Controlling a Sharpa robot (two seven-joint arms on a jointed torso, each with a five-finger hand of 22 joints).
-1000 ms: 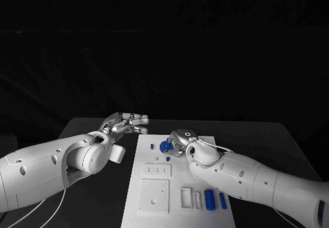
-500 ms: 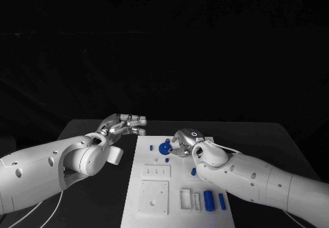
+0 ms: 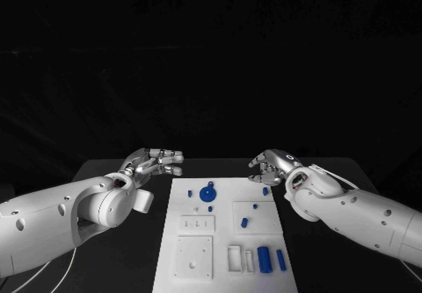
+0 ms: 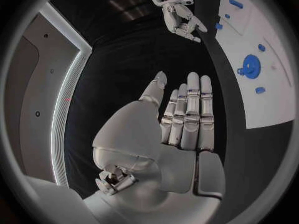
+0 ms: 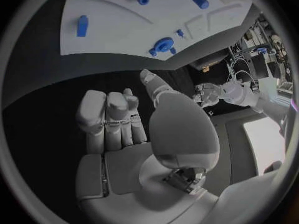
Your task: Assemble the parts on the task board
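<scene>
Our left hand (image 3: pixel 157 161) hovers over the black counter (image 3: pixel 123 168) just beside the task board's (image 3: pixel 224 244) far left corner, fingers (image 4: pixel 190 112) straight and released, grasping nothing. On the white board we see a blue gear-like disc (image 3: pixel 207 195), small blue pegs and two blue cylinders (image 3: pixel 264 259). Our right hand (image 3: pixel 274 165) hangs past the far right corner, fingers (image 5: pixel 109 112) loosely curled, empty. We read no writing

Black table (image 3: pixel 114 168) under a dark, featureless backdrop. Beyond it, through the left wrist view, a grey wall panel (image 4: pixel 28 104) edged by a pale lit strip (image 4: pixel 67 92). In the right wrist view, a bright panel (image 5: pixel 264 139) and cluttered equipment (image 5: pixel 261 45) at the room's edge.
</scene>
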